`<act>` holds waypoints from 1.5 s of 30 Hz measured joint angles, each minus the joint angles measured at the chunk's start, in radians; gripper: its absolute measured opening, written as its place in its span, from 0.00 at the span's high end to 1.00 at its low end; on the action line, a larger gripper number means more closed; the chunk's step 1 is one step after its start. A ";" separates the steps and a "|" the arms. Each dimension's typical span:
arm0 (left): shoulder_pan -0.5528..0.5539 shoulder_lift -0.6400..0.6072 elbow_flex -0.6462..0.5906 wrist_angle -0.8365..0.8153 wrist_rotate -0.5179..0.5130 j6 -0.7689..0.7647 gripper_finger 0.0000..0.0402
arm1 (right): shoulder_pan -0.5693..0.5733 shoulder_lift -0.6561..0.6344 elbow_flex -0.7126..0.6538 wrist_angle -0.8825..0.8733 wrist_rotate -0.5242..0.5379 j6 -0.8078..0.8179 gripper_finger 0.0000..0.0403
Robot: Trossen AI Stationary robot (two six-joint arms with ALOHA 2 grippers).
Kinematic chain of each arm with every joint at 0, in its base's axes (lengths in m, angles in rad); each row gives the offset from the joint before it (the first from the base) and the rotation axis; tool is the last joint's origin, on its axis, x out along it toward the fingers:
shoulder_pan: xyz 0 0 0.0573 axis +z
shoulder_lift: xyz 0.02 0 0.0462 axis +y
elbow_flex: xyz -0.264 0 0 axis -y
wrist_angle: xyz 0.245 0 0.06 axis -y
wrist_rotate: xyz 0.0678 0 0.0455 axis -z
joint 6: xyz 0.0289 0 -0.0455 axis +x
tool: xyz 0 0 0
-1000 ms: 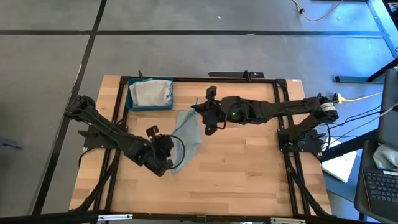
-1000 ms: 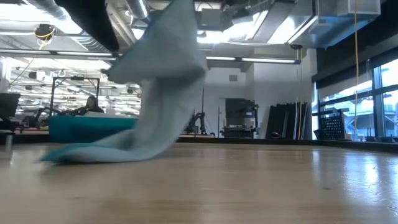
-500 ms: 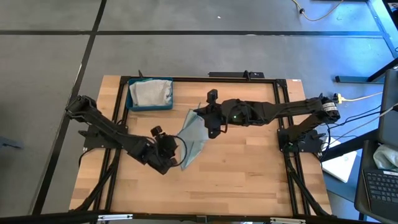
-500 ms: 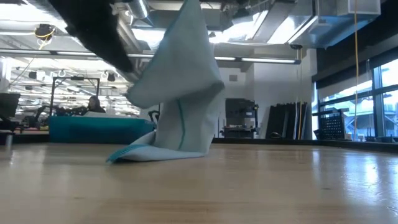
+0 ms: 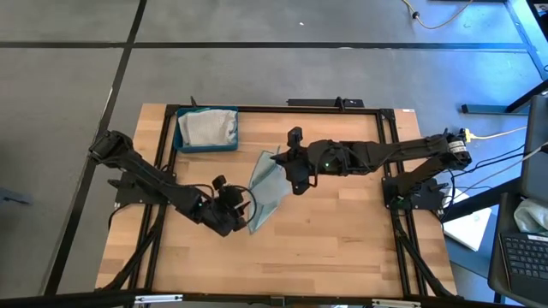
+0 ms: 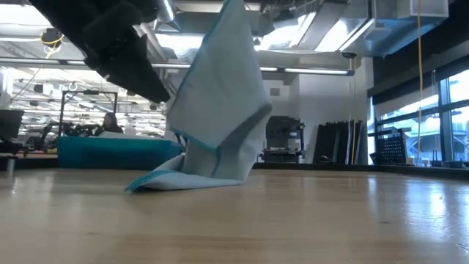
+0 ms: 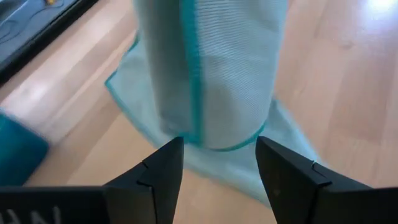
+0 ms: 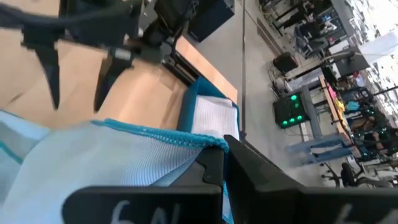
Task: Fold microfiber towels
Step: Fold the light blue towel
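Worktop [image 5: 342, 231] contents, left to right: a dark blue tray [image 5: 205, 144] in the far-left corner holding a light grey towel [image 5: 208, 127], then the left claw [image 5: 242, 205] with fingers spread, empty, beside the lower edge of the pale blue towel [image 5: 265, 184]. Right claw [image 5: 289, 162] is pressed together on that towel's top corner, holding it up while its bottom rests on the wood. Judging by this, 1 towel is being positioned for folding; next the left claw likely needs to pinch a lower corner.
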 joint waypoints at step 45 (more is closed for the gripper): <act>0.374 -0.005 -0.408 1.043 0.827 0.370 0.53 | 0.038 -0.001 0.000 -0.052 -0.052 -0.003 0.98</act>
